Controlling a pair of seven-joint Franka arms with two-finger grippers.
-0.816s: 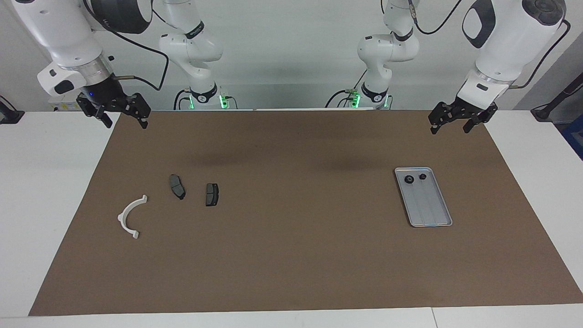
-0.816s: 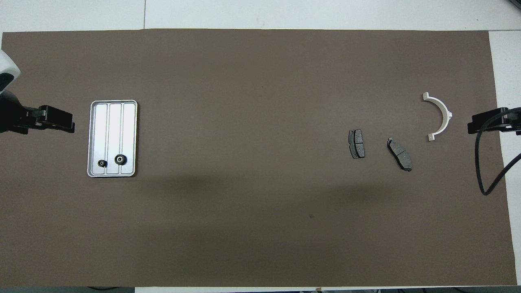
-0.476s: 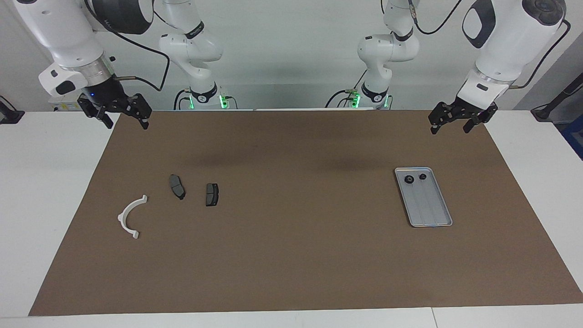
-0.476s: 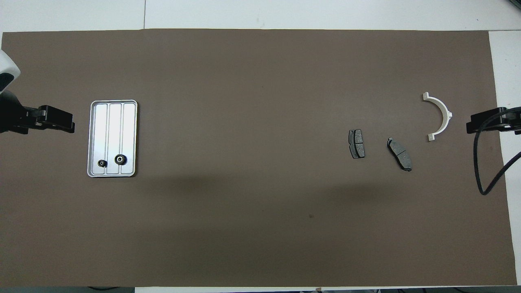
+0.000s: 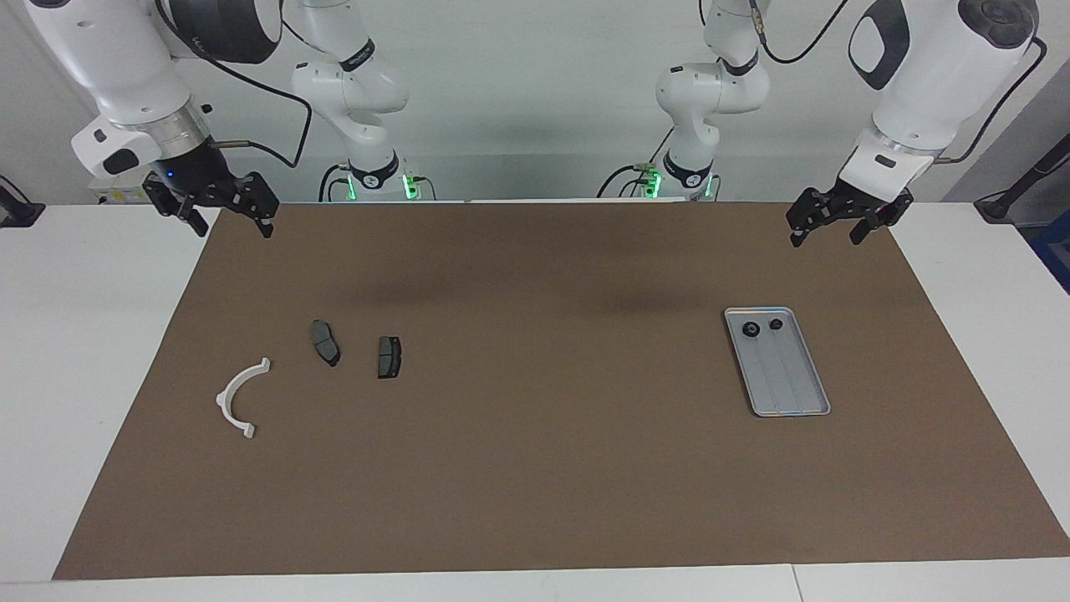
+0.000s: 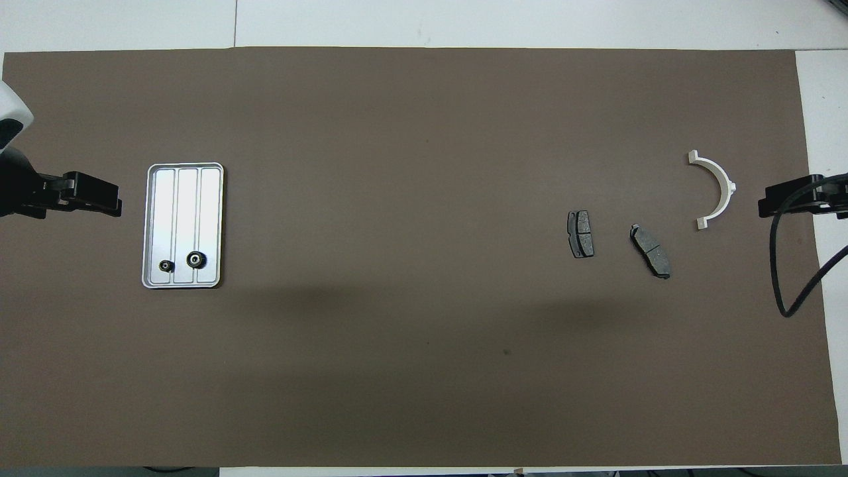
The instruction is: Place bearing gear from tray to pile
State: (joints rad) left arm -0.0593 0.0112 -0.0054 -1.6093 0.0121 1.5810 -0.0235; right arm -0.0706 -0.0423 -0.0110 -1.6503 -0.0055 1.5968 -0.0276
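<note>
1. Status: left claw [image 5: 826, 226] and right claw [image 5: 224, 217] both hang wide open and empty, raised over the mat's left and right edges, about midway between front and back.
2. Target: the larger gear [image 5: 751, 330] lies in the tray [image 5: 794, 389], at its end nearest the robots, just beside a smaller gear [image 5: 776, 323].
3. Use the left claw, which is closer. Descend vertically, straddle the target only, avoid the tray wall.
4. Release near the pads [image 5: 325, 343] and bracket [image 5: 238, 397].

My workspace bright, evenly lit from above. Two soft, blurred shadows on flat brown paper mat [image 5: 535, 468], both nearer my bases than shallow ribbed silver-grey metal tray [image 6: 151, 225]. Tray floor glares near-white in overhead view. Both views sharp; mat edges run straight, without visible bending.
</note>
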